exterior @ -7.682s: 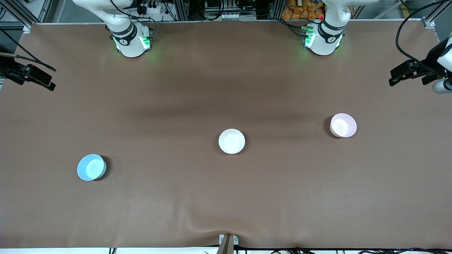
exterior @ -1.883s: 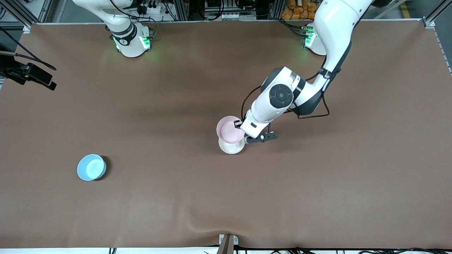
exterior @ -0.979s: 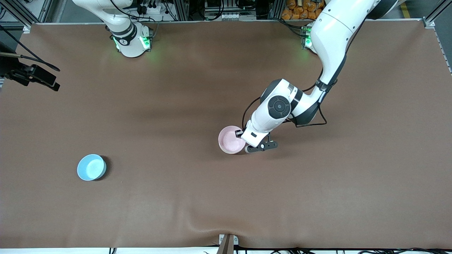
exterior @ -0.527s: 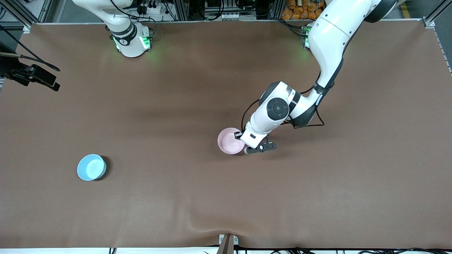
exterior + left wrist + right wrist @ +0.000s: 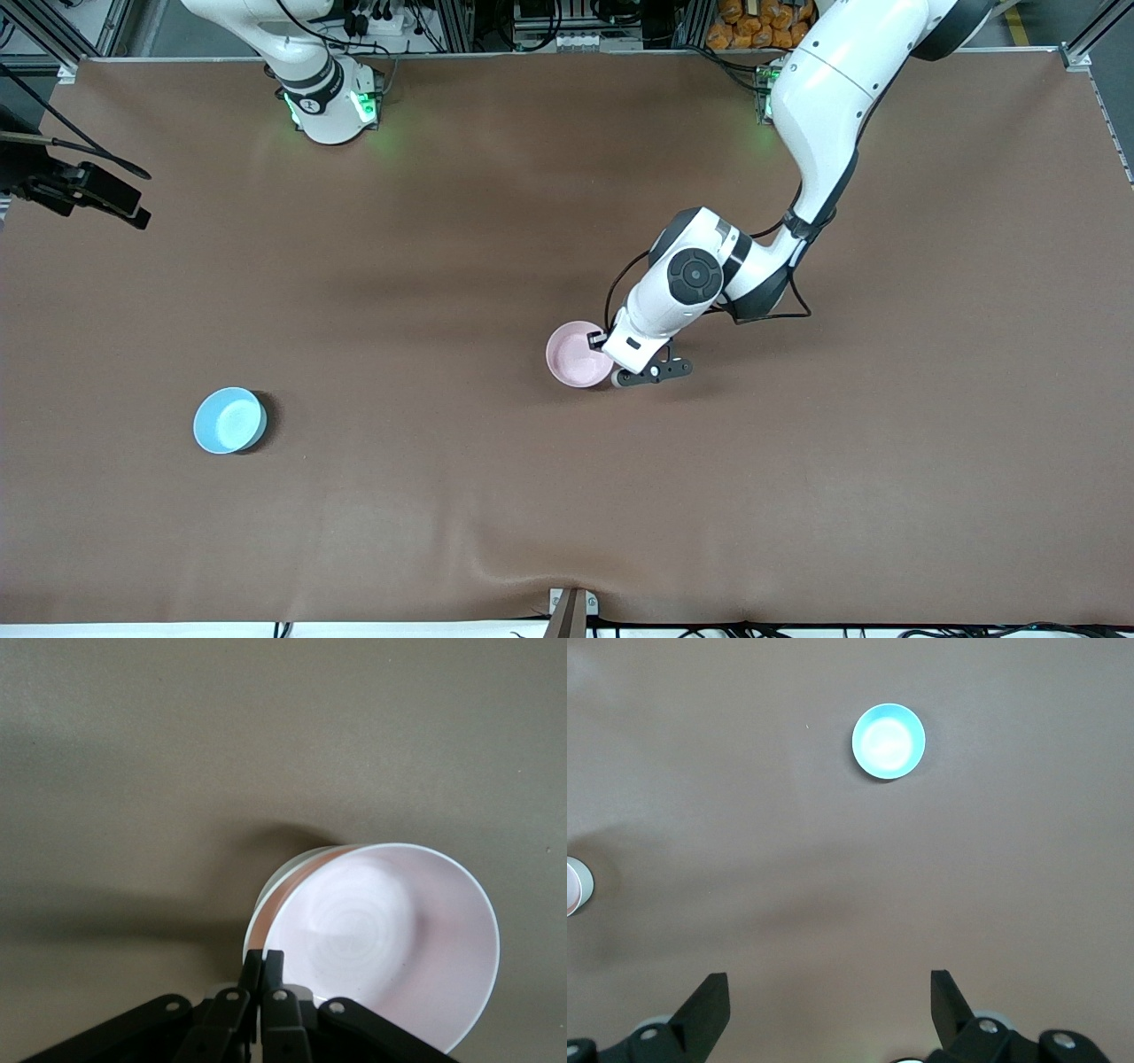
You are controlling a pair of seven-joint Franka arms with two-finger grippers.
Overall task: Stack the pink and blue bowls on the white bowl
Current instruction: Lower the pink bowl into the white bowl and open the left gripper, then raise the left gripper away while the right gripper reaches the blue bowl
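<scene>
The left tool (image 5: 611,361) is clamped narrow on the rim of the pink bowl (image 5: 577,354), at mid-counter (image 5: 567,496). The left wrist view shows its fingers (image 5: 263,979) pinching the rim edge, one inside the wall and one outside. The pink bowl sits in the white bowl (image 5: 282,886), of which only a thin crescent of rim shows under it; whether it is fully seated cannot be told.

The blue bowl (image 5: 229,420) stands alone toward the right arm's end of the counter, nearer the front camera than the stack and well apart from it. The right tool (image 5: 830,1005) hangs with jaws wide and empty, high over the counter with the blue bowl in its view; that arm waits.

Handling, as judged: the bowls look rigid, light and glossy, so slippery at the wall and liable to chip if dropped. The sound hold is a pinch across the rim wall, as the left tool has.

Orientation: all bowls stand upright, mouths up. Being round, they have no long axis; the axis of symmetry is vertical, so any rim point serves.
</scene>
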